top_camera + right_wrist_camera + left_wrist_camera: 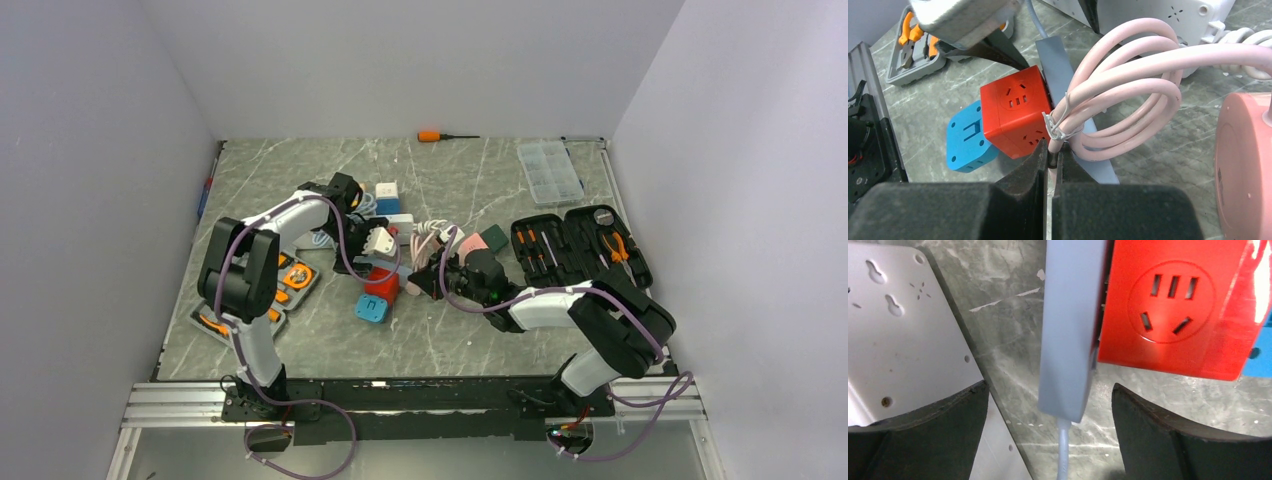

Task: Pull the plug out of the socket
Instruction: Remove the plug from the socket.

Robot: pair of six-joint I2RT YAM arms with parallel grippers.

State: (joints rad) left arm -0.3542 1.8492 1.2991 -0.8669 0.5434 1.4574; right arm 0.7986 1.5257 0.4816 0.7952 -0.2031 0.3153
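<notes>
My left gripper [1048, 390] is open, its jaws astride the end of a light-blue slab [1068, 335] with a cord, beside a red cube socket [1173, 315]; in the top view it [385, 260] hangs over that cube [381, 283]. The white power strip lies underside up at the left [898, 335] and shows in the right wrist view [1158, 20]; its outlets are hidden. My right gripper [1053, 159] is shut on a coiled pink cord [1128, 90] at its wire tie, at table centre [425, 280]. I cannot make out a plug.
A blue cube socket [965, 137] touches the red one. A pink round body [1243, 165] lies right. An open black tool case [580, 245], a clear parts box [549, 170], an orange screwdriver [445, 136] and a grey tool tray [270, 290] sit around.
</notes>
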